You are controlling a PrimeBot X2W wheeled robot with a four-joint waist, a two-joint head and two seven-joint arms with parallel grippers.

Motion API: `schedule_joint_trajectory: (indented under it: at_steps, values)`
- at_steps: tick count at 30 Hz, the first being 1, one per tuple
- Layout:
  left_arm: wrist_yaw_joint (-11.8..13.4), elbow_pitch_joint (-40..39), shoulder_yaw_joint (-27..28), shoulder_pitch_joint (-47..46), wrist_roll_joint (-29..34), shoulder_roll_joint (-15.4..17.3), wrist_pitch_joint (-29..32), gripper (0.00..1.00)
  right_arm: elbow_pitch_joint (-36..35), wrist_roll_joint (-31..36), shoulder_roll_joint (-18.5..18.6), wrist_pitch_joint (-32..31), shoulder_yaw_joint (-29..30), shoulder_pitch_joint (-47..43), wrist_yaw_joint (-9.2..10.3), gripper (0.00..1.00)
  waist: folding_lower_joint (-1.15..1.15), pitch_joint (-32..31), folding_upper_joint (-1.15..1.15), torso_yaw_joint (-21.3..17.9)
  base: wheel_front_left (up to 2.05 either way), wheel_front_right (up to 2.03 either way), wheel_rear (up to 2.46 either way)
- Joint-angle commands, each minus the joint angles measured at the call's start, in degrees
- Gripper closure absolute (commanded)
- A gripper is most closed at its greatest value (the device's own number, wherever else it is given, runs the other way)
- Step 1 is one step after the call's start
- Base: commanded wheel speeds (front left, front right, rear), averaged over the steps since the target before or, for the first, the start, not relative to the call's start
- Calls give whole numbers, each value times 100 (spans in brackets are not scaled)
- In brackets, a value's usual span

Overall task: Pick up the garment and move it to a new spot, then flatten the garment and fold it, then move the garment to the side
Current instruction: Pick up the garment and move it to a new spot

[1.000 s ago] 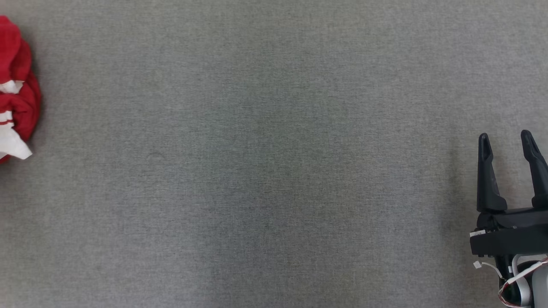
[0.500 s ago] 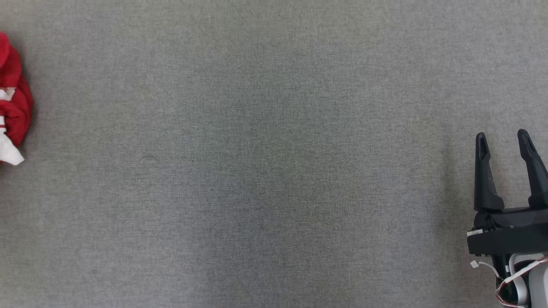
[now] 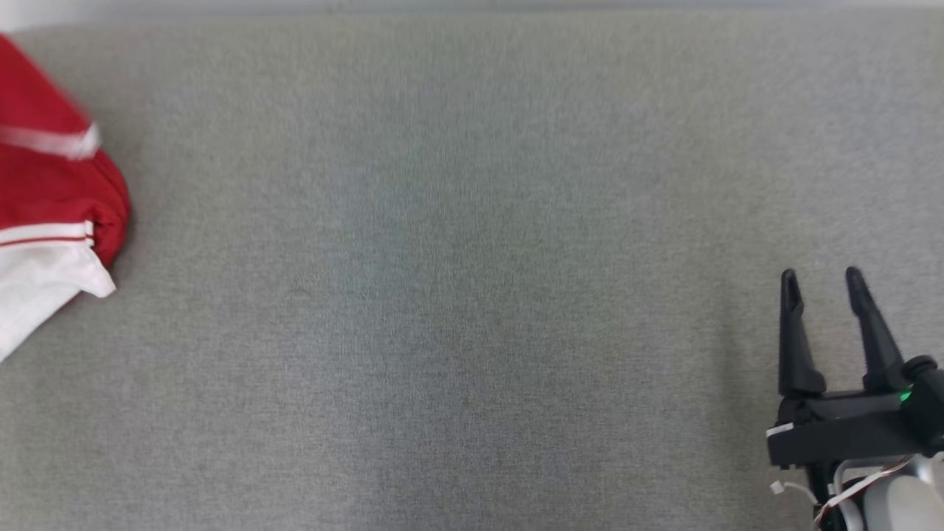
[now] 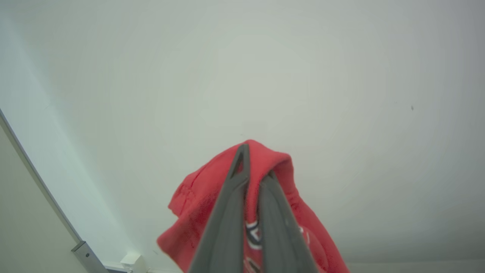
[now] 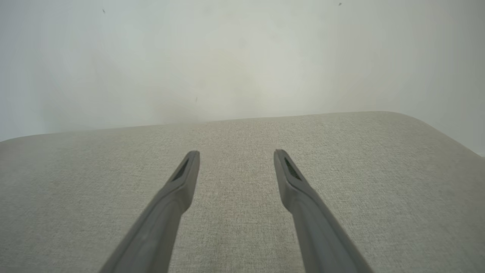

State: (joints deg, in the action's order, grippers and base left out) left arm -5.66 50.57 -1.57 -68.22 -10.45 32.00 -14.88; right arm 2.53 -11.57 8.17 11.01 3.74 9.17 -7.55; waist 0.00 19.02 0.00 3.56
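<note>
The left gripper (image 4: 257, 161) is closed on the red garment (image 4: 197, 197) — at 9 o'clock in the head view, over the grey cloth surface (image 3: 472, 295). The right gripper (image 3: 822, 284), at 4 o'clock, stands wide, well apart.

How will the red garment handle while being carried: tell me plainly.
Likely floppy: the garment drapes in soft folds over the left gripper, jaws shut on it. Probably light, since that small pinch seems to carry it. Its loose white hem may swing or drag.
</note>
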Motion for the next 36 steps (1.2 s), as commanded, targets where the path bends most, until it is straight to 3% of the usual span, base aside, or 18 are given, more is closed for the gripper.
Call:
schedule_joint_trajectory:
  at_steps: [1, 11, 16, 25, 30, 36]
  values:
    - [-30, -247, -81, -164, 40, -63, -31, 100, 61, -38, -63, 70, -10, -88, 12, 0, 0, -335, 0, -45, 0, 0, 0]
    - [-173, -2401, -975, -637, -253, -696, 594, 100, 566, -160, -328, 325, -159, -88, 12, 0, 0, -709, 0, -749, 0, 0, 0]
    - [-160, -3198, -1435, -440, -556, -1280, 1007, 100, 724, -207, -406, 381, -187, -58, 12, 0, 0, -717, 0, -1196, 0, 0, 0]
    - [39, -3353, -2091, 200, -904, -2536, 1011, 100, 893, -294, -493, 421, -241, 19, 12, 0, 0, -675, 0, -1748, 0, 0, 0]
    - [184, -3216, -2373, 942, -1189, -2803, 839, 100, 870, -331, -511, 424, -176, -60, 12, 0, 0, -669, 0, -1858, 0, 0, 0]
    - [428, -2657, -2415, 2102, -1438, -2816, 561, 100, 850, -295, -522, 425, -93, -96, 12, 0, 0, -633, 0, -1715, 0, 0, 0]
